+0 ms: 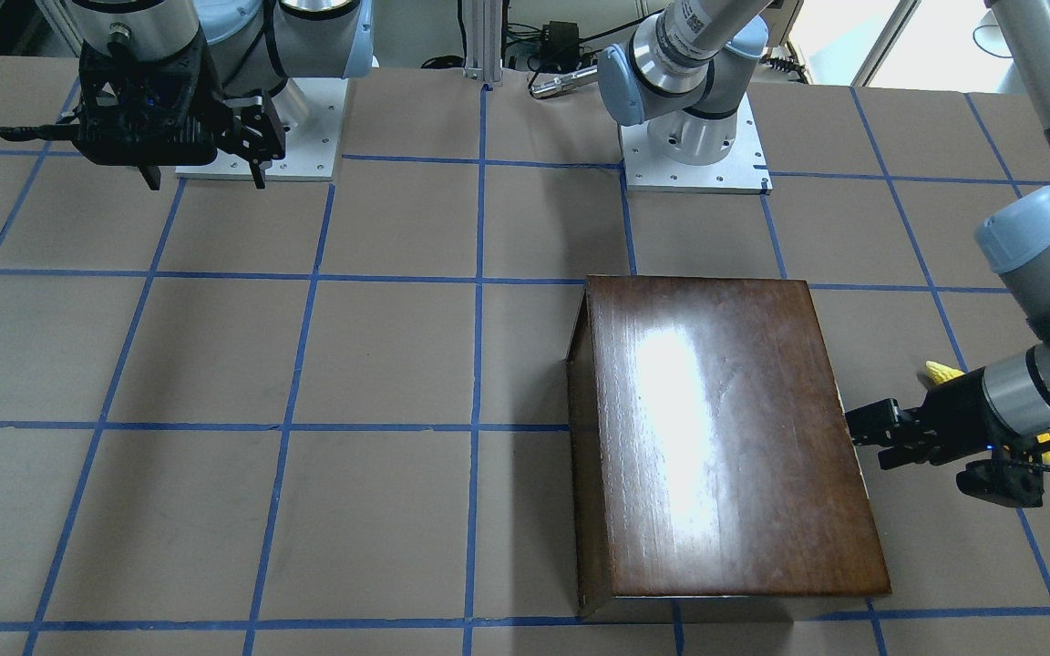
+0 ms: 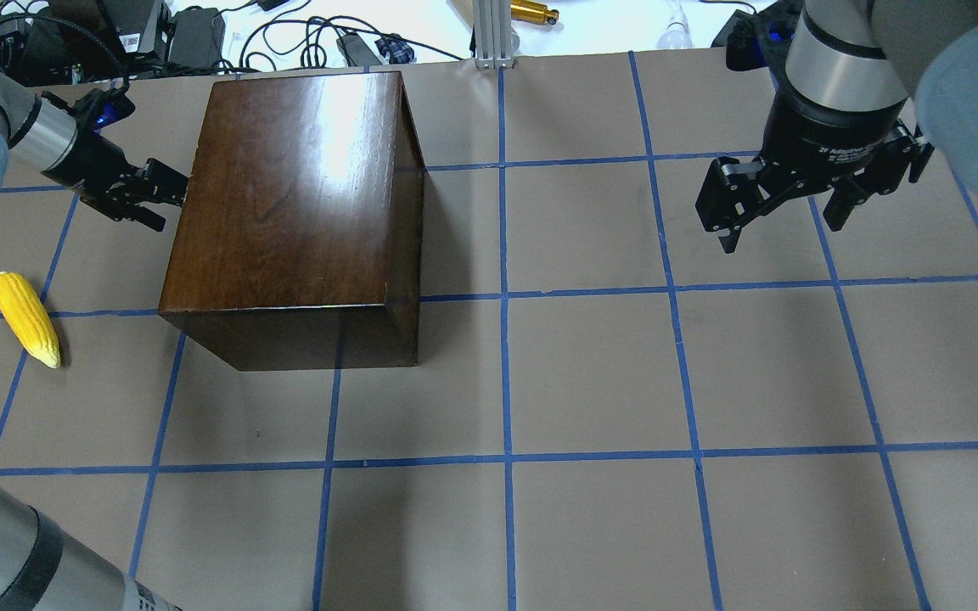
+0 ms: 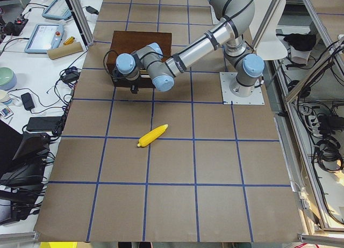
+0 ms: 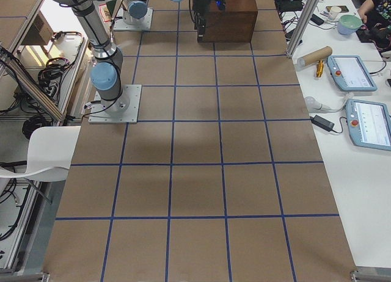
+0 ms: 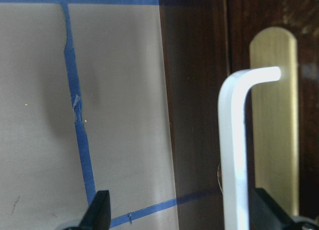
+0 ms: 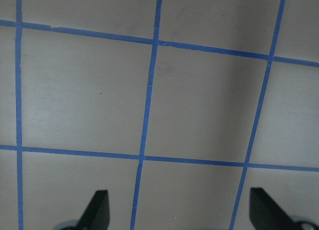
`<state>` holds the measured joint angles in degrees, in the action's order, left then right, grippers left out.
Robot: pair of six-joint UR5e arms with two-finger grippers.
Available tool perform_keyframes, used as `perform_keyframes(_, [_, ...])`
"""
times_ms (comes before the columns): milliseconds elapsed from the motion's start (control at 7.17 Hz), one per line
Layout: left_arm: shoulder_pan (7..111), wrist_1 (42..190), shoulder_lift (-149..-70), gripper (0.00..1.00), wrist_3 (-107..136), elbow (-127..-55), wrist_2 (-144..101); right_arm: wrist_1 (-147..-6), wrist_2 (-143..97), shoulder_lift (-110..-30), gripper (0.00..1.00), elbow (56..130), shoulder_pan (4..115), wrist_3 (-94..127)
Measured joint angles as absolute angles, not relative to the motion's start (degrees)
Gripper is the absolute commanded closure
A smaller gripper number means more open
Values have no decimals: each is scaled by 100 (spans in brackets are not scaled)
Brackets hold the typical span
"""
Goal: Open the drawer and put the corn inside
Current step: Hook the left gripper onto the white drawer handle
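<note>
one box [image 2: 285, 195], glossy dark wood, sitting on the table [image 2: 591, 373] on the robot's left side. one drawer [image 5: 238, 46], shut, its front on the box face that points at the left arm. one handle [image 5: 232, 140] on it, a pale bent metal bar over a brass plate [image 5: 274, 115]. one corn [image 2: 25, 318], lying flat on the table, well apart from the box, out past the left arm. nothing in the drawer yet.

two grippers. left gripper [image 2: 165, 199] is level with the drawer front, fingers spread wide; in the wrist view the handle sits between them, nearer one finger, nothing pinched yet. whether a finger touches the bar i cannot tell. right gripper [image 2: 782, 233] hangs above bare table on the far side, fingers wide apart, empty.

handling, my guess: the handle is rigid metal, smooth, so it wants a squeeze square across the bar with the bar centred between the pads, then a straight pull outward. the box looks heavy enough but its finish is slick, so it may slide along with the pull rather than let the drawer out. the corn looks light and stiff, a toy; the bumpy kernels should give the pads some bite, but it is round and tapered, so it can roll or squirt out. take it across the thick middle, not the thin tip.
</note>
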<state>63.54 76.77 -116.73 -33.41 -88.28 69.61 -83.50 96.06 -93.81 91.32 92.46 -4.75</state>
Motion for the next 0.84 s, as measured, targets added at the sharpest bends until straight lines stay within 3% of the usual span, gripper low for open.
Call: perform_keyframes(837, [6264,7673,-11767,0,-3383,-8809,6993,-8350,9603,-9380,0,9132,9246,-478])
